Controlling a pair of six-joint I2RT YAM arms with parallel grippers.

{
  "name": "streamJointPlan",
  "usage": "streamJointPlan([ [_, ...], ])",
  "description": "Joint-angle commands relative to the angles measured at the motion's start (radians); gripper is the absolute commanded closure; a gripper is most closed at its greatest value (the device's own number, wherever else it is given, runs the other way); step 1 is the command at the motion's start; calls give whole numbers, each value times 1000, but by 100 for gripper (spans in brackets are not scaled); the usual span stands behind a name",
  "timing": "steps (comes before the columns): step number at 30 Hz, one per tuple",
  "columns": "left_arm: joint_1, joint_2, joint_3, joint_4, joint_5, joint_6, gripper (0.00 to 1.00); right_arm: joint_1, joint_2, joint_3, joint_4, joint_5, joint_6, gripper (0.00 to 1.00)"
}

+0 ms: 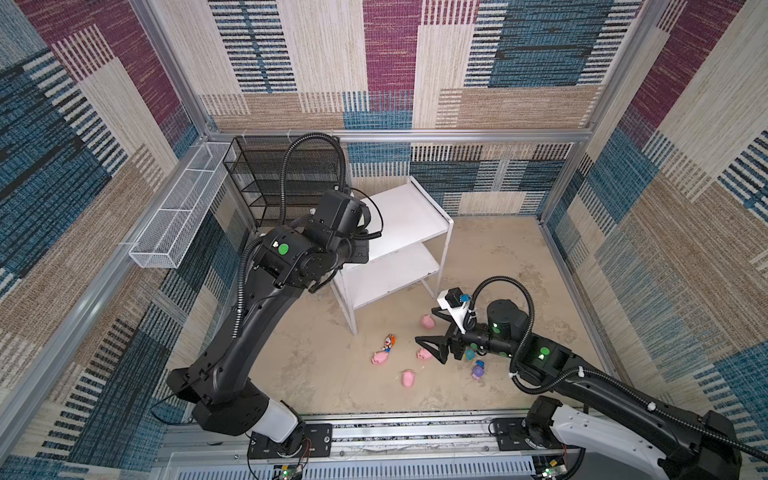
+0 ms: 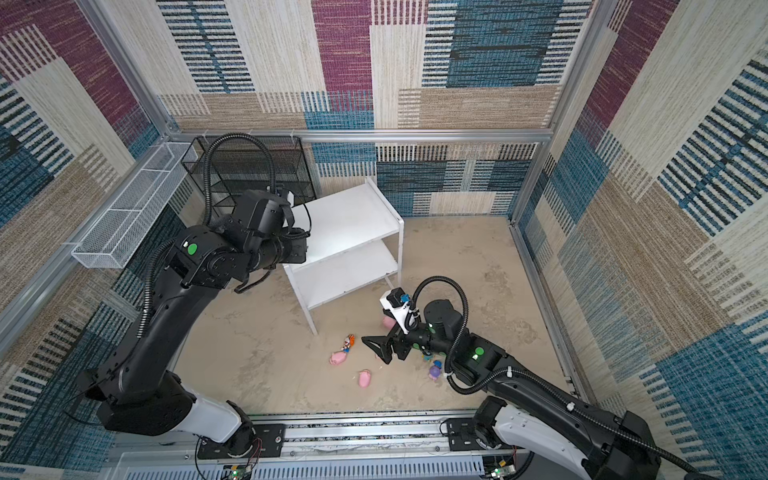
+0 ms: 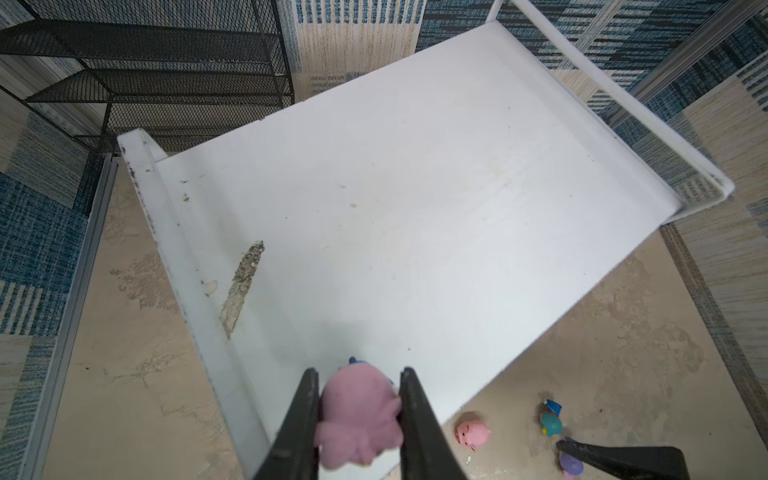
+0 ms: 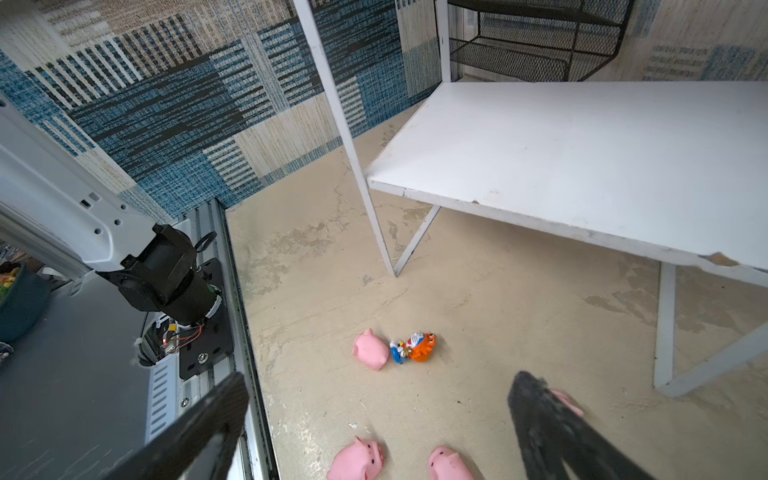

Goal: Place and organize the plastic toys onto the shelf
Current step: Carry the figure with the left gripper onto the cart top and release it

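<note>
Left arm is hanging over the shelf with a toy; right arm is hovering low over the scattered toys.

The left arm is arching up high, wrist bending down over the top board's edge, its left gripper pinching the pink-hooded figurine. The right arm is stretching out low and forward, its right gripper gaping wide above the pink pigs lying on the floor beside the orange-hooded figurine.

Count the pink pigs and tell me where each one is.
4 pigs, all on the floor: one nearest the shelf, one beside the orange-hooded figurine, one partly under the right gripper, one nearest the front rail. Others could be hidden behind the arms.
</note>
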Motion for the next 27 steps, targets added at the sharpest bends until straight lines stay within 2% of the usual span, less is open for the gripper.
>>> streamJointPlan([
  [1, 5, 4, 10, -34, 13, -41, 94, 0, -2, -10, 20, -3, 14, 0],
  [4, 10, 3, 9, -43, 13, -46, 93, 0, 0, -14, 25, -10, 16, 0],
  [22, 42, 23, 19, -43, 40, -37, 67, 1, -6, -27, 36, -15, 17, 0],
  [27, 47, 29, 29, -42, 46, -32, 63, 1, -3, -28, 36, -17, 18, 0],
])
